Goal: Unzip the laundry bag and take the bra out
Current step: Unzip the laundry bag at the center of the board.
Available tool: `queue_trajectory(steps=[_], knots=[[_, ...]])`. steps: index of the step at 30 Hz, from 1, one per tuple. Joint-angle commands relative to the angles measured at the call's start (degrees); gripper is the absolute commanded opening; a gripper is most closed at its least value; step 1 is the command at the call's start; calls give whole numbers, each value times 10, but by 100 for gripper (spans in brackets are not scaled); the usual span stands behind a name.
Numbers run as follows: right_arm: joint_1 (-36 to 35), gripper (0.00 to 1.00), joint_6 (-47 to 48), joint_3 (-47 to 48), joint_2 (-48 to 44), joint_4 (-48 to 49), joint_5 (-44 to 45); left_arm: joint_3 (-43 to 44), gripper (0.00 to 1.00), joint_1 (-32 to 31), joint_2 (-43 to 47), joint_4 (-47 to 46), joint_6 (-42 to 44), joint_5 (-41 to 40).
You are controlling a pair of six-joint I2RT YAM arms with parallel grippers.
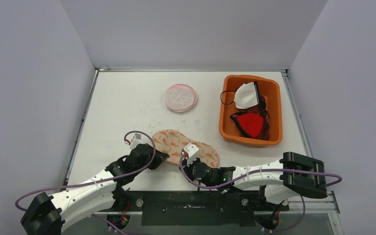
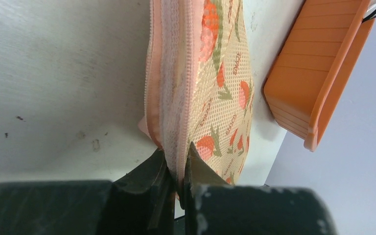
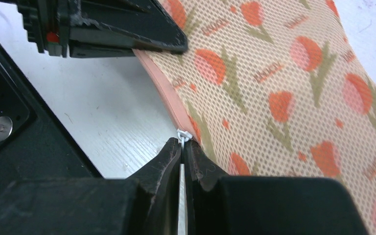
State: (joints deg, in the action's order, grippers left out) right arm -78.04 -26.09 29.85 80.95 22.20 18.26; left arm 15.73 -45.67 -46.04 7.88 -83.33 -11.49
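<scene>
The laundry bag (image 1: 183, 144) is beige mesh printed with red tulips and is held up by its near rim, tilted off the table, near the table's front edge. My left gripper (image 1: 162, 157) is shut on the bag's pink zippered edge (image 2: 174, 98), with the fabric pinched between its fingers (image 2: 176, 154). My right gripper (image 1: 190, 159) is shut on the small white zipper pull (image 3: 182, 134) at the bag's near rim (image 3: 182, 142). The left gripper's fingers (image 3: 127, 34) show at the top left of the right wrist view, on the same rim. The bra is hidden; nothing shows through the mesh.
An orange bin (image 1: 274, 105) at the back right holds a white and a red garment (image 1: 250, 123). A round pink mesh pouch (image 1: 180, 97) lies behind the bag. The bin's corner (image 2: 318, 88) is close on the right in the left wrist view.
</scene>
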Motion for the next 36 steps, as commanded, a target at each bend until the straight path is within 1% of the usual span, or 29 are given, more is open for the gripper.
queue_trajectory(steps=[1, 9, 12, 15, 18, 21, 25, 26, 28, 30, 34, 36], knots=[[-10, 5, -16, -23, -45, -28, 30, 4, 0, 12, 25, 63, 0, -87], [-10, 5, -35, -46, -93, -64, 55, -4, 0, 38, 64, 98, 12, -94], [-10, 5, -39, -53, -106, -70, 61, -3, 0, 53, 71, 98, 34, -85], [-10, 5, -41, -60, -115, -75, 64, 3, 0, 70, 67, 77, 83, -59], [-10, 5, -41, -65, -119, -75, 66, 21, 0, 86, 44, 63, 127, -35], [-10, 5, -42, -68, -118, -73, 66, 43, 0, 107, 3, 50, 165, -13], [-10, 5, -44, -69, -117, -68, 65, 62, 0, 135, -49, 18, 198, 19], [-10, 5, -45, -69, -116, -66, 65, 67, 3, 140, -60, 9, 203, 26], [-10, 5, -45, -68, -113, -63, 63, 76, 12, 145, -80, -1, 210, 34], [-11, 5, -43, -65, -109, -60, 59, 85, 28, 149, -90, -4, 218, 42], [-12, 5, -43, -61, -98, -49, 52, 98, 71, 150, -83, 15, 229, 71], [-12, 5, -41, -58, -91, -41, 47, 102, 84, 150, -67, 42, 232, 85]])
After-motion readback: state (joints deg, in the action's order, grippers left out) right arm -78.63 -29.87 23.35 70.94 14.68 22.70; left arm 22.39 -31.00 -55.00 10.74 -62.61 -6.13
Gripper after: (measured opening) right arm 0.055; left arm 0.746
